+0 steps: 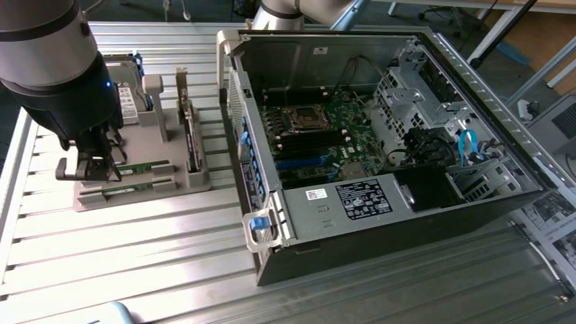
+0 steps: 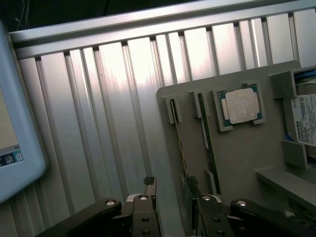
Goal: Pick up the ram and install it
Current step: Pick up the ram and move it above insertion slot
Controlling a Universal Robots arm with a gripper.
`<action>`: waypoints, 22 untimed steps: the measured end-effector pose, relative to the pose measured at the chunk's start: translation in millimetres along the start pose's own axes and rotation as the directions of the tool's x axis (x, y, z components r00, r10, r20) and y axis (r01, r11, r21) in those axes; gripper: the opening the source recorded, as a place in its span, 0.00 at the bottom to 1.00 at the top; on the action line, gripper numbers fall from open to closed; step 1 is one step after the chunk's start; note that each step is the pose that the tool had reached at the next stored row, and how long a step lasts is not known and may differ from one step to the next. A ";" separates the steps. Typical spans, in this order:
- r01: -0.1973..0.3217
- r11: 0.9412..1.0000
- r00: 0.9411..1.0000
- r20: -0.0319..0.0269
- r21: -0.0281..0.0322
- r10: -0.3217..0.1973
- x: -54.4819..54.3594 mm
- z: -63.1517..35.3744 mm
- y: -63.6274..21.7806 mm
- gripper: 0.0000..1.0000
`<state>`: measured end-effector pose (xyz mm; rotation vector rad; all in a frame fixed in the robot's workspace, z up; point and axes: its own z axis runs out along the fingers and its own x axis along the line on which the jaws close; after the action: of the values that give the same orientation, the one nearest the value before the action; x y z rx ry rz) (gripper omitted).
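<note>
Two thin green ram sticks stand on edge in slots of a grey holder point(image 1: 180, 185) on the slatted table, one ram point(image 1: 142, 167) point(image 2: 178, 143) just beyond its look-alike point(image 1: 133, 190) point(image 2: 207, 143). My gripper point(image 1: 88, 169) point(image 2: 173, 205) hangs open over the holder's end at the exterior view's left. In the wrist view the near end of the first ram runs in between my fingers point(image 2: 148, 197), close to one of them, and nothing is gripped. The open computer case point(image 1: 387, 135) lies at the exterior view's right, with the motherboard's memory slots point(image 1: 311, 145) exposed.
The holder also carries a square silver processor point(image 2: 242, 106) and a hard drive with a white label point(image 2: 303, 123) point(image 1: 126, 101). A light-framed screen point(image 2: 15, 123) lies on the table. The case's wall point(image 1: 236, 121) rises between the holder and the motherboard.
</note>
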<state>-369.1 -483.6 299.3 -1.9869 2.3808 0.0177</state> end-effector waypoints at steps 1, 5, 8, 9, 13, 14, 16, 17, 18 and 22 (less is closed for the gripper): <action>0.000 1.000 1.000 0.000 0.000 0.000 0.0 0.3 0.0 0.36; 0.000 1.000 1.000 0.000 0.000 0.000 0.1 1.7 0.0 0.36; 0.000 1.000 1.000 0.000 0.000 0.000 0.1 2.6 0.0 0.36; 0.000 1.000 1.000 0.000 0.000 0.000 0.1 2.9 0.0 0.36; 0.000 1.000 1.000 0.000 0.000 0.000 0.2 4.1 0.1 0.36; 0.000 1.000 1.000 0.000 0.000 0.000 0.2 4.4 0.1 0.36; 0.000 1.000 1.000 0.000 0.000 0.000 0.2 4.9 0.1 0.36; 0.000 1.000 1.000 0.000 0.000 0.000 0.2 5.1 0.1 0.36; 0.000 1.000 1.000 0.000 0.000 0.000 0.2 5.4 0.1 0.36; 0.000 1.000 1.000 0.000 0.000 0.000 0.3 7.0 0.1 0.36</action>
<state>-369.1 -483.6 292.3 -1.9869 2.3808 0.0176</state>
